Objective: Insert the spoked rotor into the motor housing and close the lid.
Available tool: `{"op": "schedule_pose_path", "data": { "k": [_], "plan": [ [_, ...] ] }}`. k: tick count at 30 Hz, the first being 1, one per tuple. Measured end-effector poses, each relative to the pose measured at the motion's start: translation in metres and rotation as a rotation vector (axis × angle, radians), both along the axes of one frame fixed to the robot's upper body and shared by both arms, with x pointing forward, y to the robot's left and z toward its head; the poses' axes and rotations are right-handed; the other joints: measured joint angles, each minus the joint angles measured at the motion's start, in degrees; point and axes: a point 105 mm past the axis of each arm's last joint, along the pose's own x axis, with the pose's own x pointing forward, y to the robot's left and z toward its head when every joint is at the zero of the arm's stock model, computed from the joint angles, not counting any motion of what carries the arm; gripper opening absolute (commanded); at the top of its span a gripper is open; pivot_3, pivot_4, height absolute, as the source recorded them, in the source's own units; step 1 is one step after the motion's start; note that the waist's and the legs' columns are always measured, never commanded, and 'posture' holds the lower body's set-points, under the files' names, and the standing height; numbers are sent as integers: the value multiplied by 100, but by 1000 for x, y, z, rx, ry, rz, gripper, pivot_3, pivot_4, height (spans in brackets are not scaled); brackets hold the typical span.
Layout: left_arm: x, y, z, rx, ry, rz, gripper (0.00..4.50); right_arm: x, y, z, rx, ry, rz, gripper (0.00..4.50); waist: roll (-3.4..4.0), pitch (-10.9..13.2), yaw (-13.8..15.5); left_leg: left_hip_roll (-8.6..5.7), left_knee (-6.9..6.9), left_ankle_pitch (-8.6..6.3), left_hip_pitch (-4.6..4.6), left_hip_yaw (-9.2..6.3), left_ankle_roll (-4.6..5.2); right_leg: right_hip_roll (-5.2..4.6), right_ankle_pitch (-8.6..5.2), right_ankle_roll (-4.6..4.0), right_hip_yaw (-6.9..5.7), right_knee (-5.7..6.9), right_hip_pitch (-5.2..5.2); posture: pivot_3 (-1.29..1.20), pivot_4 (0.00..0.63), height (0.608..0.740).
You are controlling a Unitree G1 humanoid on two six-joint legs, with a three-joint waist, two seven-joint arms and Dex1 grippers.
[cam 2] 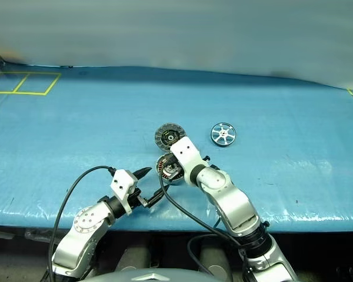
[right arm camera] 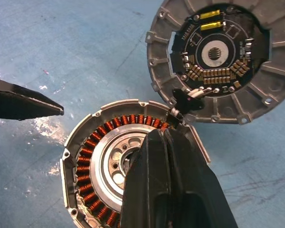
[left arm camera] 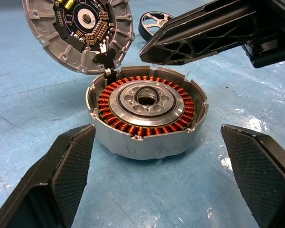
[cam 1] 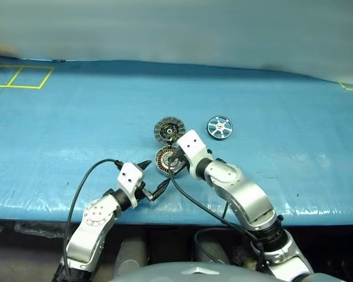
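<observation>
Copper-brown windings ring the silver centre of the round grey-rimmed motor housing (left arm camera: 147, 111), which sits open on the blue table cover (cam 1: 76, 117) just in front of me, its well empty. The lid (right arm camera: 218, 59), a round grey ribbed disc with a dark circuit-covered centre, lies flipped back flat beside the housing's far edge, joined to it there by a small hinge or lead.

My right gripper (right arm camera: 168, 142) hangs over the housing with its two black fingers pressed together, gripping nothing. My left gripper (left arm camera: 156, 161) waits on the near side with its jaws spread as wide as they go, both fingers just short of the housing, neither touching it, nothing held.

The small shiny silver spoked rotor (cam 1: 219, 127) lies flat on the cover, off to the right of the lid and well apart from the housing, untouched.

So I judge the insertion is not yet begun: the rotor still has to be fetched. My right arm is the nearer one; it would need to swing away from the housing, spread its fingers, come down over the wheel and pinch its rim. My left could close gently on the housing wall to steady it when the rotor comes.
</observation>
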Motion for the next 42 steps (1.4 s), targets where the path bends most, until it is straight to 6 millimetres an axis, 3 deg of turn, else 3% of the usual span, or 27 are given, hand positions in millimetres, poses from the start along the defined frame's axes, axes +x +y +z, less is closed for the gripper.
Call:
{"op": "schedule_pose_path", "data": {
  "k": [6,15,35,42],
  "plan": [
    [0,1,-1,2,2,10,4500,-10,7,-10,-25,49,49,9,0,0,3,-2,6,0,-7,0,2,0,4,8,0,-1,-3,0,150,740],
    [-1,2,-2,4,3,13,4500,-10,3,-17,-35,65,24,9,0,0,2,-2,9,0,-7,0,3,0,5,8,0,0,-6,0,150,740],
    [-1,1,-1,6,1,4,4500,-2,0,-16,-17,55,-32,9,0,0,1,-1,9,0,-7,0,3,1,5,9,0,0,-6,0,150,740],
    [-1,-1,-1,4,2,0,4500,-1,8,-12,-54,36,33,9,0,0,-3,-1,9,1,-7,1,3,2,5,9,1,0,-7,0,150,740]
  ]
}}
